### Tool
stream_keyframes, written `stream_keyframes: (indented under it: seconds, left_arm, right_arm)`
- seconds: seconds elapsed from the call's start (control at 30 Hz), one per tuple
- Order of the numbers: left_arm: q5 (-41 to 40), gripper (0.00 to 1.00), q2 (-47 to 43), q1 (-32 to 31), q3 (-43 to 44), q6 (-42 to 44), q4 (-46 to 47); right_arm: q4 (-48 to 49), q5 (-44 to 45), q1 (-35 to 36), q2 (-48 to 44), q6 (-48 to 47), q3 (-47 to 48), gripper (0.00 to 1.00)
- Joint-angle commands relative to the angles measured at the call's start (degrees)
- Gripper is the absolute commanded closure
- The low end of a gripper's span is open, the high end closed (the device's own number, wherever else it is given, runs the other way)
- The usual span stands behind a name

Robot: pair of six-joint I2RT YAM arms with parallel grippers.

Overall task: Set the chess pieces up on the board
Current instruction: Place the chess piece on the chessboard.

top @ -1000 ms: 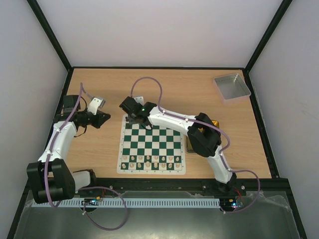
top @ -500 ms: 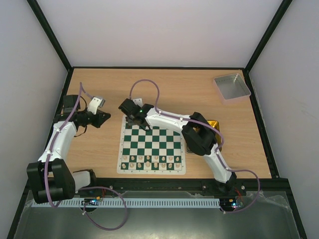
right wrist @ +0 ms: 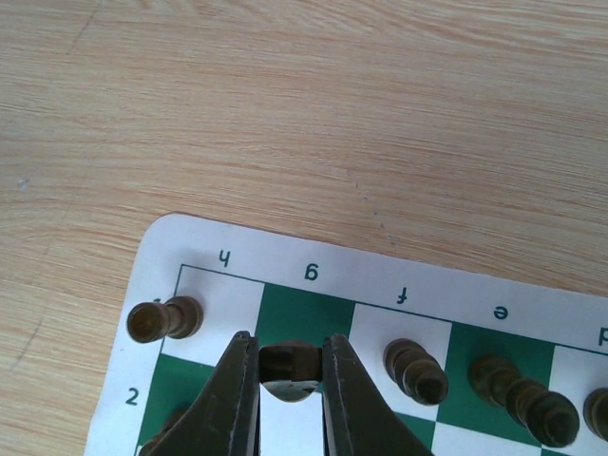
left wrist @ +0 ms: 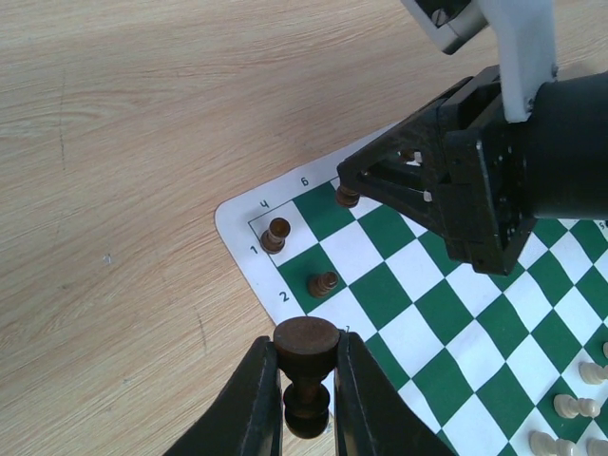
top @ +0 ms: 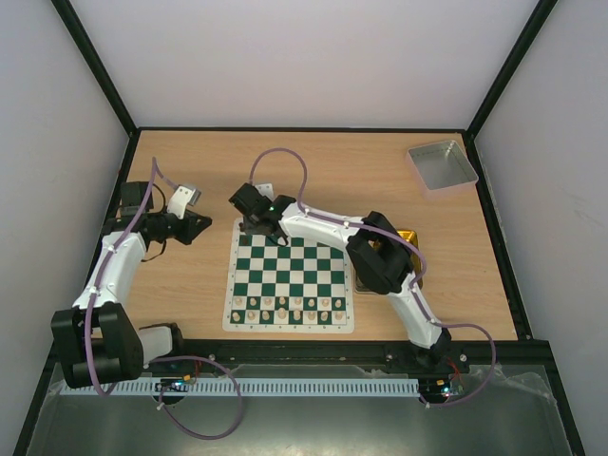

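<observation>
The right gripper (right wrist: 288, 353) is clamped on a dark brown chess piece (right wrist: 289, 372), one finger pressed to each side of it. It holds the piece over the green square marked g in the far row of the board (right wrist: 237, 255), one square in from the far left corner. Whether the piece's base rests on that square cannot be told. Just beside it, on the corner square, stands a dark corner piece (right wrist: 167, 318). On its other side more dark pieces occupy the f square (right wrist: 416, 369) and the e square (right wrist: 518, 397) of the same row. A dark pawn (left wrist: 323, 283) stands on the square in front of the corner piece. The left gripper (left wrist: 306, 366) is closed on another dark piece with a round flat head (left wrist: 306, 342), which sits snug between its fingers. From above, this gripper hangs off the board to its left, over the wooden table (top: 190, 171), well apart from the right gripper. Pale cream pieces (top: 290, 309) fill the two near rows of the green and white board. A gold tin (top: 410, 236) lies just beside the board's right edge, partly hidden by the right arm. A grey tray (top: 442, 166) sits at the table's far right corner.
</observation>
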Motion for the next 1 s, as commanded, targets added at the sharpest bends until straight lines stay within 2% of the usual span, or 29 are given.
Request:
stream_keyframes:
  seconds: [0.0, 0.97]
  left_arm:
    - [1.56, 0.96, 0.35, 0.33, -0.63, -0.04, 0.52]
    - [2.87, 0.95, 0.54, 0.41, -1.07, 0.84, 0.12]
  right_arm:
    - [1.19, -0.05, -0.61, 1.99, -0.49, 0.73, 0.98]
    - [3.78, -1.21, -1.23, 4.72, 0.08, 0.73, 0.98]
